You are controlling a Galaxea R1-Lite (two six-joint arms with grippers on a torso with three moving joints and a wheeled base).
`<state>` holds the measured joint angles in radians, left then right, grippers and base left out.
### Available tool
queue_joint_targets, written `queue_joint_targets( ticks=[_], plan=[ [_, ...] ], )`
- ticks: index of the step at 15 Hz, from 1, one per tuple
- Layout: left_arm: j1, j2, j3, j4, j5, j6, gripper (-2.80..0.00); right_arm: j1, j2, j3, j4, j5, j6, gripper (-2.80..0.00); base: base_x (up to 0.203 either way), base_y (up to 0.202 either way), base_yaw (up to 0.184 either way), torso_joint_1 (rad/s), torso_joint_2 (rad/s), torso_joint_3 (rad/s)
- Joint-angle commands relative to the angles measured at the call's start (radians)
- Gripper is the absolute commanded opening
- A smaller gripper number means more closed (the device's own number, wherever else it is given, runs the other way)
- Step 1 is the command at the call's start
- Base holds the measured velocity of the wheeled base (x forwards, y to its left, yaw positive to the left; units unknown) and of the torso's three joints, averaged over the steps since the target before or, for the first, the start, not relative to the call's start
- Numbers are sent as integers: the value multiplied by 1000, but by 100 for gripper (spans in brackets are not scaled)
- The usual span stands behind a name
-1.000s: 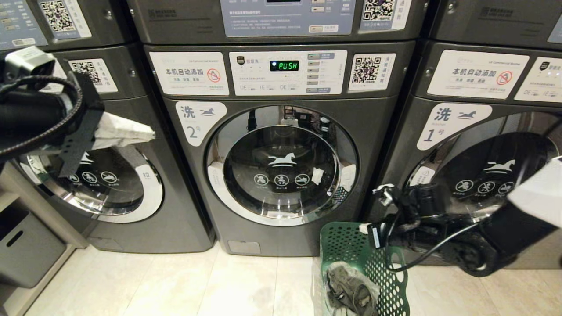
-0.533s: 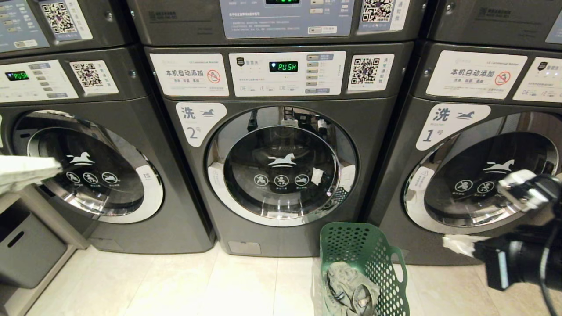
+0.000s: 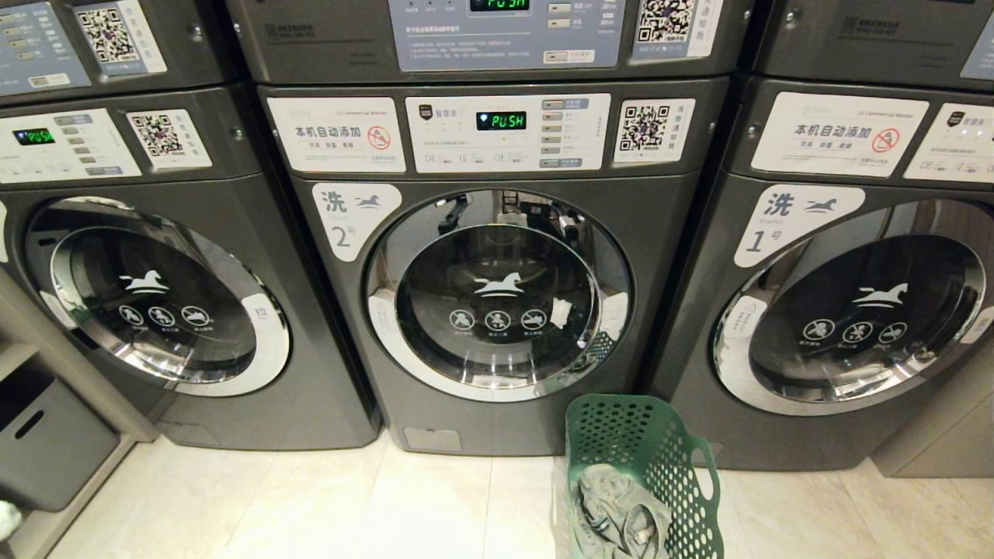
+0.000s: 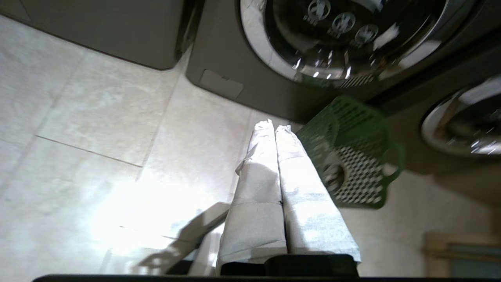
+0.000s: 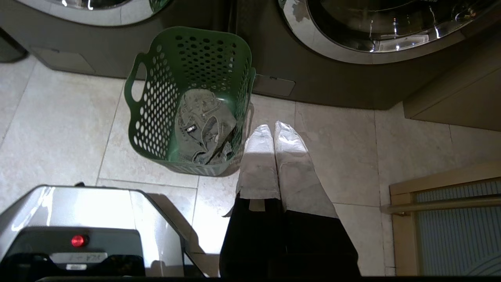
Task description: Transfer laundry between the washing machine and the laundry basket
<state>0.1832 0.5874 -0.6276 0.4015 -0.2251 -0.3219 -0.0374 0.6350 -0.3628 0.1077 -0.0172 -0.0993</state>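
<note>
The washing machine (image 3: 497, 295) marked 2 stands in the middle with its round glass door closed. On the floor in front of it, to the right, stands the green laundry basket (image 3: 668, 458) (image 5: 156, 98) (image 4: 352, 156). Grey-green laundry (image 3: 617, 516) (image 5: 203, 125) lies bundled in the basket's bottom. Neither arm shows in the head view. My left gripper (image 4: 274, 127) hangs low over the floor tiles, shut and empty, short of the basket. My right gripper (image 5: 272, 129) is shut and empty too, off to the right of the basket above the floor.
Like machines stand left (image 3: 155, 303) and right, the right one marked 1 (image 3: 846, 310). A grey bin (image 3: 46, 442) sits on a low shelf at the far left. A wooden frame (image 5: 442, 219) borders the floor near the right gripper. My base (image 5: 90, 227) shows below.
Both arms have dropped out of the head view: the left went off at the left edge, the right swung away from above the basket and off to the right. The laundry stays in the basket.
</note>
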Motion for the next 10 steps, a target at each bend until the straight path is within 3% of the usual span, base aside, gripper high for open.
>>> queue_joint_targets(
  ticks=[1, 3, 6, 7, 8, 10],
  plan=[
    [4, -89, 121, 8, -2, 226, -280, -6, -112, 99, 1, 9, -54, -280, 0, 0, 0, 0, 0, 0],
    [5, -82, 213, 13, 24, 299, -280, -4, -187, 201, 5, 23, -110, -280, 0, 0, 0, 0, 0, 0],
    [5, -108, 381, 18, 234, 411, -280, -4, -278, 277, 37, 34, -154, -280, 0, 0, 0, 0, 0, 0],
    [5, -126, 401, 14, 264, 429, -280, -3, -285, 278, 44, 43, -161, -280, 0, 0, 0, 0, 0, 0],
    [0, -143, 419, 11, 245, 441, -280, -4, -294, 281, 47, 90, -164, -280, 0, 0, 0, 0, 0, 0],
    [-50, -223, 468, -20, 140, 452, -280, 6, -350, 278, 102, 116, -158, -280, 0, 0, 0, 0, 0, 0]
  ],
)
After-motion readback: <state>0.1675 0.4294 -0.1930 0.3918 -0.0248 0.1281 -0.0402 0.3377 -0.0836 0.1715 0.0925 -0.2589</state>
